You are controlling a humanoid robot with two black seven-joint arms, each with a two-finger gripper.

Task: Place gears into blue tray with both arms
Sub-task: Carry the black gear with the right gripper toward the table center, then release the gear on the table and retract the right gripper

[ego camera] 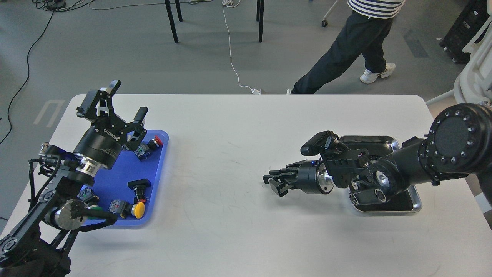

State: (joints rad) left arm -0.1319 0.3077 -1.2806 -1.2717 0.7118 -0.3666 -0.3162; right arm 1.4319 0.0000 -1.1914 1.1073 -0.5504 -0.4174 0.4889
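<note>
The blue tray [115, 173] lies at the table's left, holding several push-button switches with red [154, 142], yellow [138, 209] and black [139, 184] caps. My left gripper [120, 107] hangs open above the tray's far end with nothing between its fingers. My right gripper [275, 183] points left over the bare table, just left of the silver tray [386, 139]; its fingers look shut, and I cannot see anything between them. No gears can be made out; my right arm hides most of the silver tray's black bottom.
A wide stretch of white tabletop [223, 161] separates the two trays. A person [346, 57] walks on the floor beyond the table's far edge, near chair legs [260, 21] and a white cable [234, 73].
</note>
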